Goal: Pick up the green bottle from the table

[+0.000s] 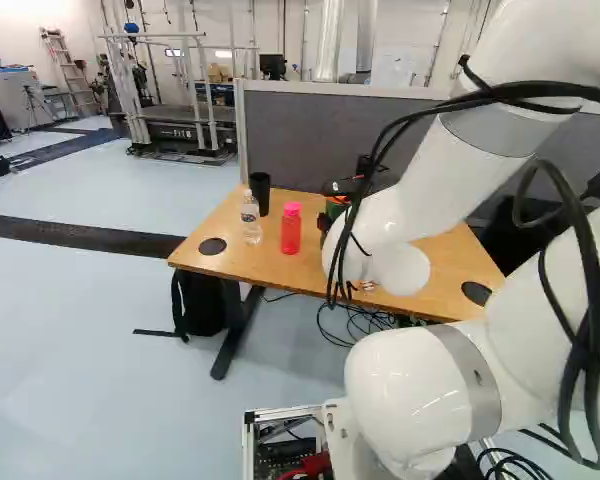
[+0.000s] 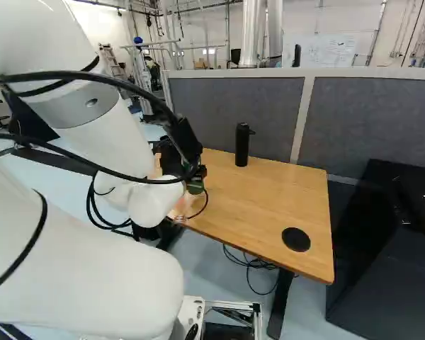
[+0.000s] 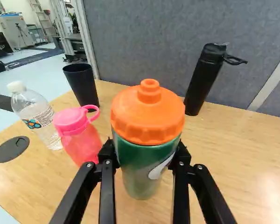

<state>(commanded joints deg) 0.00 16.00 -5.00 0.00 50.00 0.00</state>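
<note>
Contact is made by the end effector (image 3: pixel 143 152) on both flanks of the green bottle (image 3: pixel 139 169), which is grasped upright over the table (image 3: pixel 228 154). Whether its base is borne there cannot be told; a lift straight up, along its long axis, seems called for.

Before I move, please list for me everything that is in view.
Table: one, wooden, ahead
Partition: one, grey, behind table
Green bottle: one, green, orange lid, in claw
Pink bottle: one, pink, on table
Clear bottle: one, clear, beside pink bottle
Cup: one, black, behind pink bottle
Black bottle: one, black, near partition
Discs: two, black, in tabletop
Bag: one, black, beside table leg
Cables: several, black, under table
Dark object: one, black, beside table
Pipes: two, silver, far wall
Arm: one, white, over table
Claw: one, black, around green bottle
</note>
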